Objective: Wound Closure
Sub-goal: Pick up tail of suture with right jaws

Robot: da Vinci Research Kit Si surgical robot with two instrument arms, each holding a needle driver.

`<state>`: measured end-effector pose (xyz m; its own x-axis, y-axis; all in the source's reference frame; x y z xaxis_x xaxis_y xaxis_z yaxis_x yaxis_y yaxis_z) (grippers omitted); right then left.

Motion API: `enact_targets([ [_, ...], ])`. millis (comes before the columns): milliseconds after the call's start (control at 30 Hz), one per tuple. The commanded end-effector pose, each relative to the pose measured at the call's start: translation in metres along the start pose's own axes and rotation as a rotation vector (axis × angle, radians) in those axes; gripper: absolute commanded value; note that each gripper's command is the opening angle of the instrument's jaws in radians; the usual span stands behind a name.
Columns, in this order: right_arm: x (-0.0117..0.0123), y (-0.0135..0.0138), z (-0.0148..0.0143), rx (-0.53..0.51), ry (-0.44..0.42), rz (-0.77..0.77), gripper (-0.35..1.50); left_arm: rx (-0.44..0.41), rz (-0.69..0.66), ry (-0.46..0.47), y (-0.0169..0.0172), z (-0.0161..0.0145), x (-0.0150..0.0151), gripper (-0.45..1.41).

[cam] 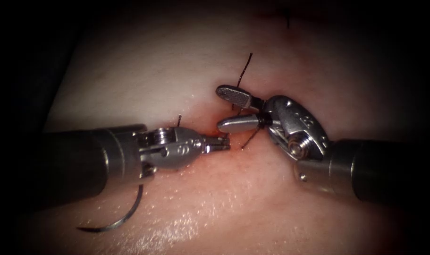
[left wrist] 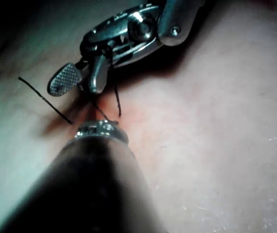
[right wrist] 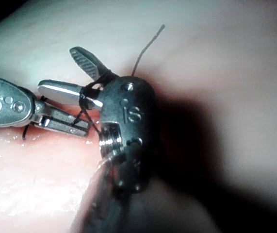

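Observation:
My left tool [cam: 223, 143] comes in from the left, its jaws shut on a short piece of dark thread [cam: 250, 137] at the reddened cut [cam: 214, 131]. My right tool [cam: 220, 107] stands just right of it with jaws wide open; thread is looped around them near the hinge [right wrist: 90, 91], and nothing is between them. A free thread tail [cam: 246, 70] sticks up behind the upper jaw. The curved needle [cam: 118, 219] lies loose on the tissue [cam: 144, 80] at the lower left, under the left shaft, held by neither tool.
A short cut thread end [cam: 179, 120] stands up from the tissue behind the left tool's wrist. Another stitch end [cam: 288, 21] shows far back. Red fluid [left wrist: 110, 109] stains the tissue around the two tools' tips.

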<state>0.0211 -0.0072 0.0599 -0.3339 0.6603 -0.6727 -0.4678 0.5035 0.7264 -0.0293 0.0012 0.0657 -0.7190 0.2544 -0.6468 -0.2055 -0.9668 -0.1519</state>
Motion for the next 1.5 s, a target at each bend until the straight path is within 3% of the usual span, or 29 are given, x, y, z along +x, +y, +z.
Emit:
enact_targets([
  [33,-0.0002,-0.0001,0.0004,-0.080,-0.044,0.002,0.58,0.000,-0.005,-0.001,-0.0004,0.0006,0.0005,-0.45],
  [100,-0.0002,0.0000,0.0003,-0.146,-0.071,0.028,0.58,0.000,-0.022,0.002,-0.0008,0.0004,0.0014,-0.45],
  [167,0.0002,0.0006,-0.0003,-0.276,-0.061,0.167,0.58,0.013,-0.028,0.020,-0.0018,0.0001,0.0025,-0.45],
  [467,0.0002,0.0023,-0.0003,-0.457,-0.144,0.350,0.63,0.019,-0.038,0.024,-0.0037,0.0015,0.0028,-0.45],
  [500,0.0001,0.0024,-0.0003,-0.470,-0.164,0.370,0.66,0.019,-0.038,0.025,-0.0039,0.0016,0.0027,-0.45],
  [567,-0.0003,0.0028,-0.0001,-0.513,-0.210,0.430,0.95,0.020,-0.040,0.025,-0.0046,0.0022,0.0026,-0.45],
  [600,-0.0006,0.0032,-0.0001,-0.504,-0.215,0.455,1.06,0.020,-0.040,0.026,-0.0050,0.0024,0.0025,-0.45],
  [867,-0.0009,0.0038,0.0012,-0.484,-0.219,0.495,1.22,0.019,-0.039,0.028,-0.0054,0.0026,0.0024,-0.45],
  [1500,-0.0017,0.0048,0.0038,-0.488,-0.213,0.508,1.18,0.021,-0.041,0.028,-0.0055,0.0029,0.0026,-0.45],
])
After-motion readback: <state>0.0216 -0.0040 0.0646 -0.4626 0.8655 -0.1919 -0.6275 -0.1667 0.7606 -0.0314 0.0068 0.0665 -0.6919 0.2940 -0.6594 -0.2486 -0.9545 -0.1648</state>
